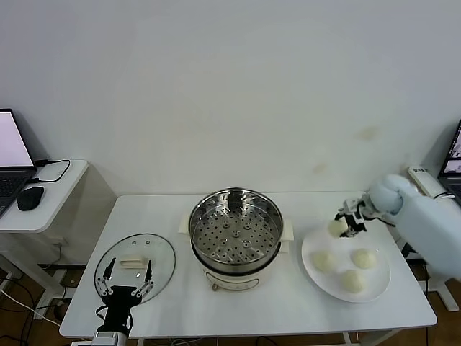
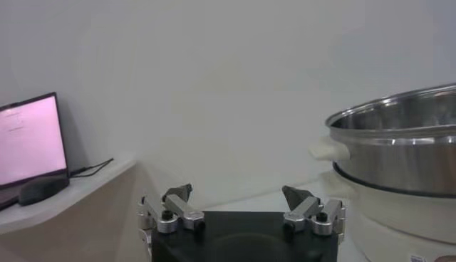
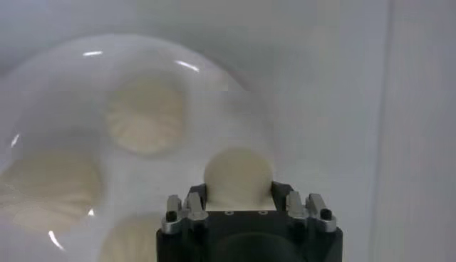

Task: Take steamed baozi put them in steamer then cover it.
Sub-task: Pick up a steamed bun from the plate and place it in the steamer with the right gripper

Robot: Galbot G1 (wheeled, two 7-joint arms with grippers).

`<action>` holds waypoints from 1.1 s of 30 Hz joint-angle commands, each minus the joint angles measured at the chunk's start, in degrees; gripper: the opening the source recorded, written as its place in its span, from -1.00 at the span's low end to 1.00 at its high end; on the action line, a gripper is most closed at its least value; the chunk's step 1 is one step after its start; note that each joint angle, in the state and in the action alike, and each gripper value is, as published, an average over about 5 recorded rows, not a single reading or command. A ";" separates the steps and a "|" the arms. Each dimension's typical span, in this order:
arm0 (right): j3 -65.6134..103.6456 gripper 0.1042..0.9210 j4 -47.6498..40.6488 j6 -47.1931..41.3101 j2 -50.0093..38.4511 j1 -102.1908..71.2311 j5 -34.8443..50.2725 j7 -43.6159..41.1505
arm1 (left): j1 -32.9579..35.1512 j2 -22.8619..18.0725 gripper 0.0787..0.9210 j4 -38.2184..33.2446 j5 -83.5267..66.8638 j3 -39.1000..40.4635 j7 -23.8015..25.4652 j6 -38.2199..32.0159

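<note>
The right gripper (image 1: 344, 222) pinches one steamed baozi (image 1: 337, 228) between its fingers, holding it just above the far-left rim of the white plate (image 1: 379, 287) near the table's right edge. The right wrist view shows the same bun (image 3: 238, 176) clamped between the two fingers (image 3: 189, 201), raised over the plate (image 3: 235, 107). Three more baozi lie on that plate: one at its left (image 1: 323, 260), one toward the right (image 1: 364, 258), and one at the near side (image 1: 353, 280).

The steamer (image 1: 235, 228), a shiny steel basket with a perforated floor, sits on its white pot base (image 1: 234, 280) in the middle of the white table (image 1: 288, 310), uncovered and with no bun inside. In the left wrist view its steel wall (image 2: 399, 146) rises close beside the left arm.

The cover (image 1: 135, 267), a clear glass lid with a cream-white handle (image 1: 134, 262) at its centre, lies flat near the table's front-left corner, well apart from the steamer.

The left gripper (image 1: 126, 278) hangs over the near edge of the cover, its fingers (image 2: 177, 195) spread wide and holding nothing.

Beyond the table's left edge a small side desk (image 1: 65, 194) carries a laptop (image 1: 13, 160) and a black mouse (image 1: 29, 197)
</note>
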 commanded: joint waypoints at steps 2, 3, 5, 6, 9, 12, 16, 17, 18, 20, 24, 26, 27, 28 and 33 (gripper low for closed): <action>-18.07 0.14 6.37 0.00 -0.26 25.23 14.66 0.44 | 0.17 0.26 0.77 -0.43 -0.05 -0.01 0.17 -0.09; -19.48 0.14 6.22 0.11 1.04 27.11 15.47 0.59 | 0.19 0.31 0.77 -0.53 -0.07 -0.04 0.20 -0.09; -22.01 0.14 5.94 0.81 4.33 30.08 17.06 1.10 | 0.15 0.42 0.77 -0.77 -0.14 -0.12 0.24 -0.05; -22.88 0.15 5.87 1.20 5.92 30.95 17.84 1.41 | 0.09 0.47 0.77 -0.85 -0.18 -0.17 0.26 -0.02; -25.32 0.16 5.76 2.69 10.67 32.57 19.70 2.67 | -0.11 0.60 0.77 -0.94 -0.34 -0.46 0.26 0.01; -27.59 0.16 5.68 4.15 14.59 32.51 20.76 4.22 | -0.17 0.68 0.77 -0.85 -0.64 -0.98 0.25 -0.05; -30.26 0.16 5.32 6.79 19.57 30.88 21.63 6.44 | 0.00 0.78 0.77 -0.81 -1.16 -1.77 0.26 -0.11; -30.78 0.16 5.19 7.56 20.59 30.48 21.43 6.79 | 0.05 0.79 0.77 -0.84 -1.22 -1.94 0.26 -0.13; -31.37 0.16 4.99 8.45 21.69 30.02 20.89 7.15 | 0.10 0.77 0.77 -0.89 -1.26 -2.12 0.27 -0.14; -32.30 0.16 4.51 10.12 23.35 29.29 19.03 7.64 | 0.20 0.69 0.77 -1.08 -1.30 -2.43 0.28 -0.16; -33.84 0.16 2.66 14.48 26.09 27.96 13.16 8.55 | 0.51 0.39 0.77 -1.59 -1.31 -2.96 0.29 -0.27; -34.15 0.16 1.02 17.20 27.49 27.05 9.95 9.26 | 0.61 0.24 0.77 -1.69 -1.30 -3.15 0.27 -0.32; -34.16 0.16 0.06 18.79 28.21 26.41 8.28 9.63 | 0.64 0.17 0.77 -1.70 -1.29 -3.24 0.26 -0.34; -34.11 0.16 -0.88 20.26 28.86 25.76 7.00 10.03 | 0.66 0.09 0.77 -1.70 -1.28 -3.30 0.25 -0.35; -33.93 0.16 -4.81 26.47 31.14 22.58 2.90 10.95 | 0.81 -0.15 0.77 -1.67 -1.26 -3.55 0.27 -0.36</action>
